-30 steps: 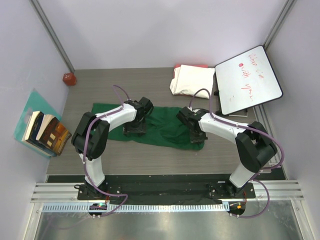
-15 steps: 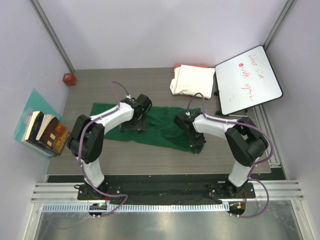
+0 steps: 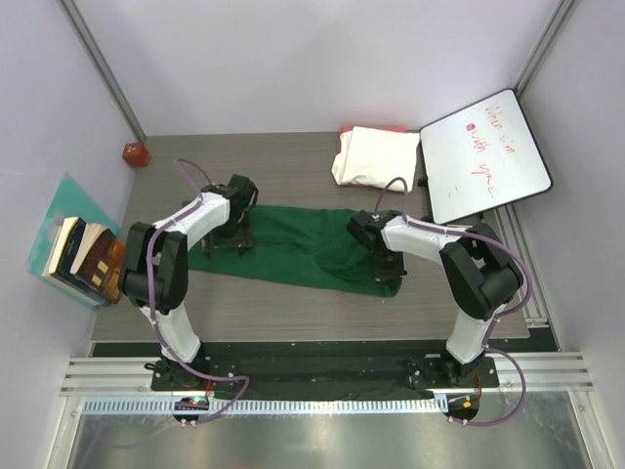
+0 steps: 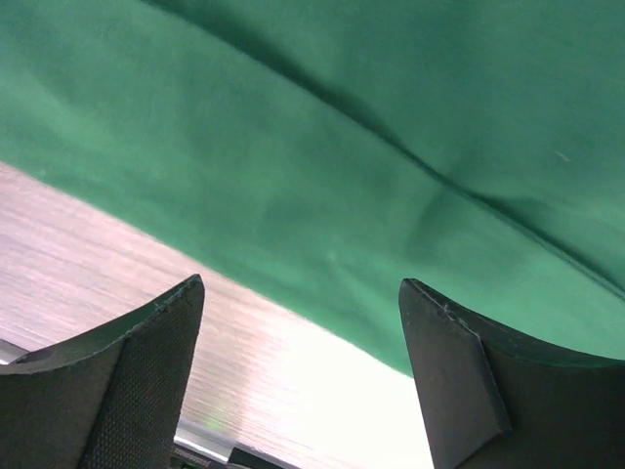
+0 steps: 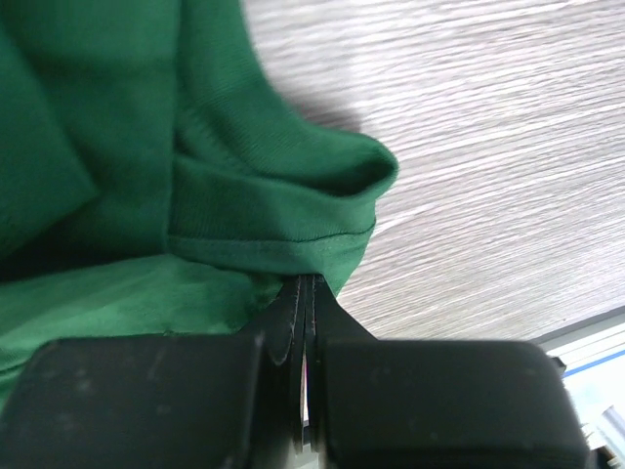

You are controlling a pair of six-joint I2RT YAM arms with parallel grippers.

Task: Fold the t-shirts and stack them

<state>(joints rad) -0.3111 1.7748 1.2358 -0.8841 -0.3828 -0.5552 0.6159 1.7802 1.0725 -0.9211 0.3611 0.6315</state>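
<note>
From above, the plain dark green short-sleeved t-shirt (image 3: 303, 244) lies stretched out across the grey wood-grain table (image 3: 293, 313). The left gripper (image 3: 229, 236) is over its left end and the right gripper (image 3: 388, 272) is at its near right corner. The cream-white folded shirt bundle (image 3: 376, 156), with a red-pink cloth edge (image 3: 371, 128) under it, lies well beyond the right gripper. At the left wrist, the jaws stand wide apart and hold nothing; the green cloth spreads just ahead of the fingertips (image 4: 146, 342), its hem running across the gap with bare table below. At the right wrist, the jaws are pressed together and appear to nip the doubled hem at the shirt's corner. The cloth looks light and limp, so it should sag from any single grip and drag easily over the smooth table. The stitched hems and corners, where the fabric is doubled, probably give the firmest bite, and both ends likely need holding to keep a fold straight.
</note>
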